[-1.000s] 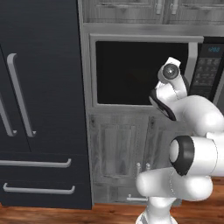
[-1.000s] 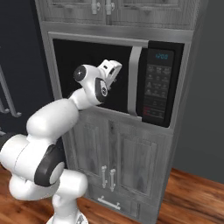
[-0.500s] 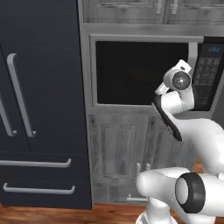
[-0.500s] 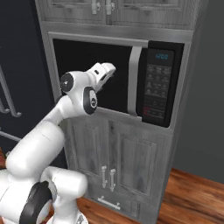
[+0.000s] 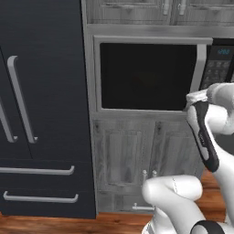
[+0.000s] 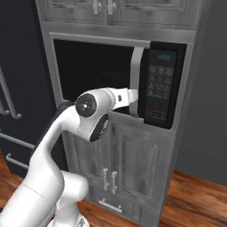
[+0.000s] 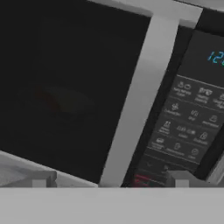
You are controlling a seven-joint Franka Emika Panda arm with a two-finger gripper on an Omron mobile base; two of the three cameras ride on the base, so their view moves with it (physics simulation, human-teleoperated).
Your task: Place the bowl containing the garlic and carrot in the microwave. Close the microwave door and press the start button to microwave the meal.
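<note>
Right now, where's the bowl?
In the hand view, the bowl shows dimly through the shut microwave door, left of its handle.

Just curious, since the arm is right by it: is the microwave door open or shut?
Shut. The microwave door lies flush in its silver frame, with its bar handle right beside the keypad panel.

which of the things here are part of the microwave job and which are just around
Job:
microwave
microwave door, looks shut
bowl, dim behind the glass
keypad
hand, open

Just around:
black fridge
grey cabinet doors
wood floor
</note>
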